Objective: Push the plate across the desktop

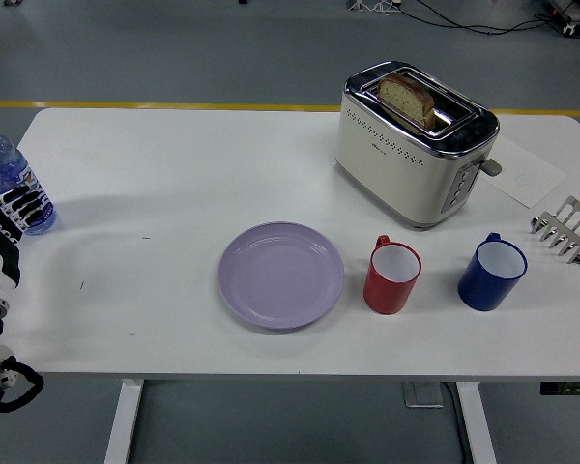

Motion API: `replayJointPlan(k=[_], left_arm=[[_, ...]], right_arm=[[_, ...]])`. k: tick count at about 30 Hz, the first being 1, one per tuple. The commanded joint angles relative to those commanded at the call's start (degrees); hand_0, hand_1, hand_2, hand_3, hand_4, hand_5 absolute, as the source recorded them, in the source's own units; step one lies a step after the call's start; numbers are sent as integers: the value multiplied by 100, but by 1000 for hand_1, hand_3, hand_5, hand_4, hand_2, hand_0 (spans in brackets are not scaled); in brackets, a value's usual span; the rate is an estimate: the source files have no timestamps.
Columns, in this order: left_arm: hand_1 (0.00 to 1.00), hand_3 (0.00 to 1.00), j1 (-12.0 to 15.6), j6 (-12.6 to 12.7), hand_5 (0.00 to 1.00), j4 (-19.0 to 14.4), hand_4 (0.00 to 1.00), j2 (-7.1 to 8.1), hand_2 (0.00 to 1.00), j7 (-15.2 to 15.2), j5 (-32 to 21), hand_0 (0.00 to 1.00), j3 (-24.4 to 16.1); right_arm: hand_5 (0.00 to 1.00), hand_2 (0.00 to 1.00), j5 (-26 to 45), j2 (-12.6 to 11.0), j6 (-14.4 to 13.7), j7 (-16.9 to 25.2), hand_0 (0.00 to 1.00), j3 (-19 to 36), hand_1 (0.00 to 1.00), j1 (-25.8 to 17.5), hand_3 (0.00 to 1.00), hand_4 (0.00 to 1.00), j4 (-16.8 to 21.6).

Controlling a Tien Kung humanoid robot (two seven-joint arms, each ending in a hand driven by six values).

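The lilac plate [281,275] lies untouched near the table's front edge, just left of the red mug [391,277]. The left hand [14,215] hovers at the far left edge by the water bottle [5,178], holding nothing; whether its fingers are spread I cannot tell. It should reach in low, meet the plate's left rim flat, and push steadily, steering clear of the mug.

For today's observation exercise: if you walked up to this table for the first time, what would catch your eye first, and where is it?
Probably the cream and chrome toaster at the back, right of centre, with a slice of bread standing in its slot. Next, the lilac plate near the front centre, with a red mug and a blue mug in a row to its right. The robot's left hand sits at the left edge beside a water bottle.
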Motion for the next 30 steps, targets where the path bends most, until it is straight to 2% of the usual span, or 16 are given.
replayJointPlan(k=[30], left_arm=[[705, 581, 83, -124, 998, -12, 523, -23, 658, 114, 51, 701, 73]], right_arm=[[220, 697, 64, -11, -10, 11, 689, -31, 676, -40, 613, 485, 0]])
